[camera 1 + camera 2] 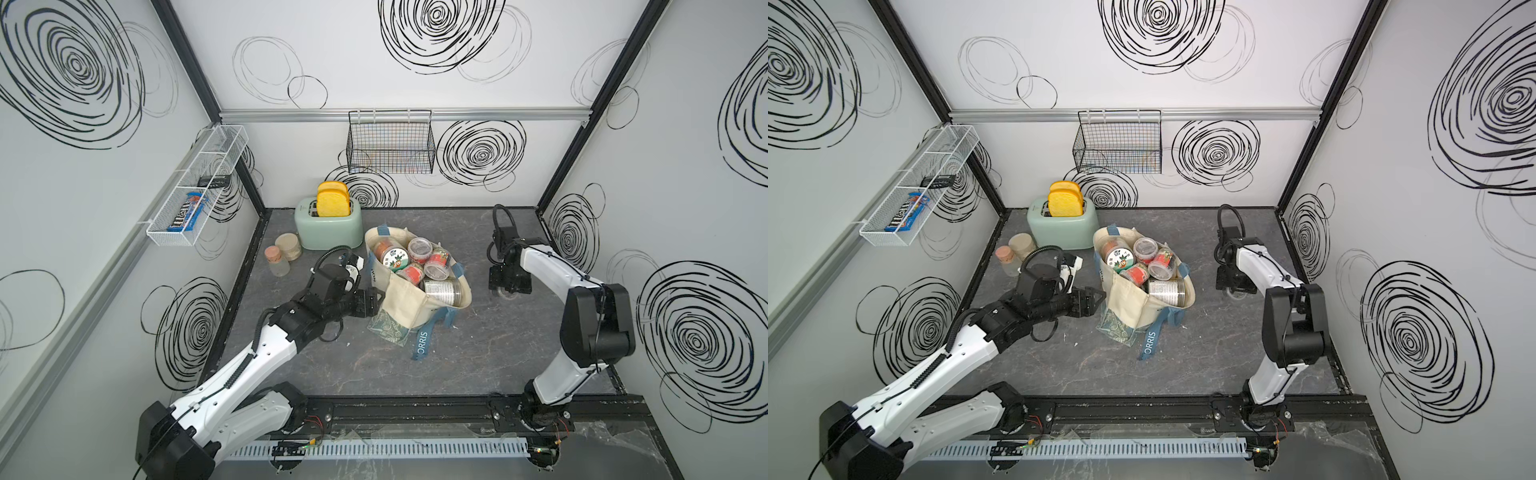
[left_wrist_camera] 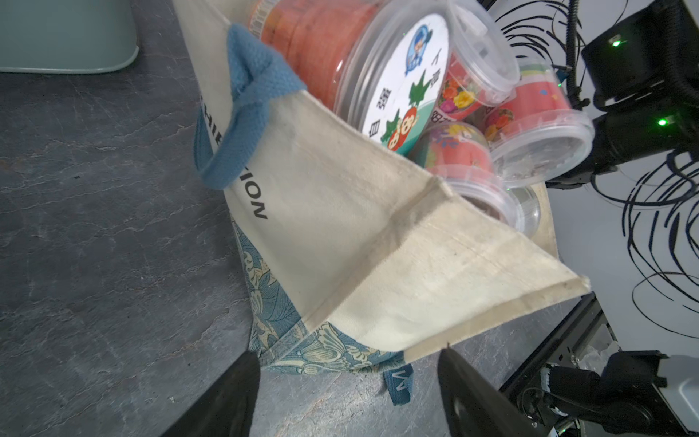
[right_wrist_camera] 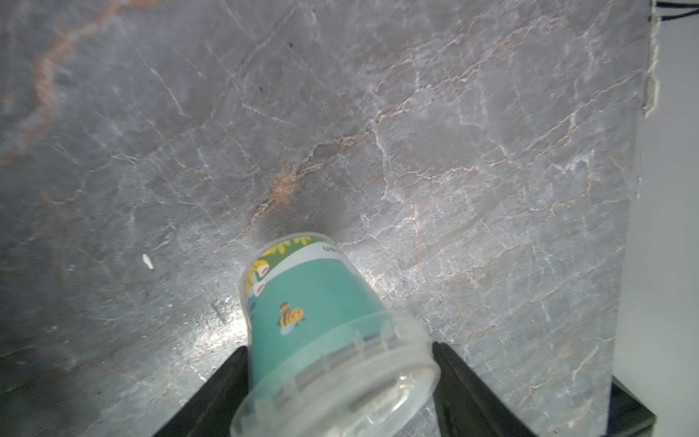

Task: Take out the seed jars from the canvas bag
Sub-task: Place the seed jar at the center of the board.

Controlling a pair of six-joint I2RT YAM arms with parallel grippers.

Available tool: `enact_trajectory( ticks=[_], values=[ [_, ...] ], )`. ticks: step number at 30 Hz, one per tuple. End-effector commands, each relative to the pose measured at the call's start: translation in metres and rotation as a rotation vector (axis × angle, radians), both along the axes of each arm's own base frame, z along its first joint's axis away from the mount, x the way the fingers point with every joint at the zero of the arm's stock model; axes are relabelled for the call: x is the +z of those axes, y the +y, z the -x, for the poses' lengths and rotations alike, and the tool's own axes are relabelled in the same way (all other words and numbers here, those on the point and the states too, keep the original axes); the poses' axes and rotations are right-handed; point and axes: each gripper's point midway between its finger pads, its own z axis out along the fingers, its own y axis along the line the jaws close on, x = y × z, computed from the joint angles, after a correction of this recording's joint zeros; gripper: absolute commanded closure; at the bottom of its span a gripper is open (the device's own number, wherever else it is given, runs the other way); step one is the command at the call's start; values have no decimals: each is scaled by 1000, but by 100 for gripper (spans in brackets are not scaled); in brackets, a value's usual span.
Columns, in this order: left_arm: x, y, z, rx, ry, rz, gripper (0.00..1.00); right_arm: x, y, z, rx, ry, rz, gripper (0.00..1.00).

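The left gripper, fingers spread, sits at the bag's 8 o'clock, just beside it. At the bag's 3 o'clock, the right gripper is releasing a teal jar, base seemingly on the table. Best to spread fully, then lift straight up so nothing tips. More jars fill the bag.

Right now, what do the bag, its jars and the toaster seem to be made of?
Cream canvas bag: woven cloth, matte; it creases and folds. Round seed jars: clear glossy plastic, see-through walls. Mint-green toaster: smooth satin shell, perhaps plastic or painted metal.
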Motion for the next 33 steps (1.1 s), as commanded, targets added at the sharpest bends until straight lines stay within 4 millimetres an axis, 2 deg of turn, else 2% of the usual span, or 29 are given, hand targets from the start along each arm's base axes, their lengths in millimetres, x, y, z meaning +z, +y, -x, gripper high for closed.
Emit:
enact_trajectory(
  ticks=[1, 4, 8, 12, 19, 24, 27, 29, 31, 33],
  values=[
    [7, 1, -3, 1, -38, 22, 21, 6, -7, 3, 29, 68, 125, 26],
    [6, 1, -3, 3, -35, 20, 21, 3, -5, -4, 44, 87, 149, 24],
    [5, 1, -5, 7, -34, 21, 21, -2, 1, -10, 68, 99, 139, 13],
    [4, 0, -5, 6, -29, 20, 21, -3, 6, -17, 80, 98, 124, 8],
    [4, 1, -6, 11, -28, 15, 21, 29, 13, -31, 79, -7, 60, 2],
    [5, 4, -5, 14, -29, 1, 21, 46, 20, -18, 75, -117, -73, 2],
    [5, 7, -5, 24, -31, -2, 21, 44, 25, 0, 58, -194, -190, 8],
    [4, 9, -4, 26, -30, -5, 21, 38, 24, 11, 33, -245, -256, 20],
    [2, 10, -4, 27, -26, -12, 21, 29, 20, 17, 8, -302, -285, 41],
    [0, 11, -4, 30, -20, -22, 21, 25, 20, 17, -4, -350, -309, 58]
  ],
)
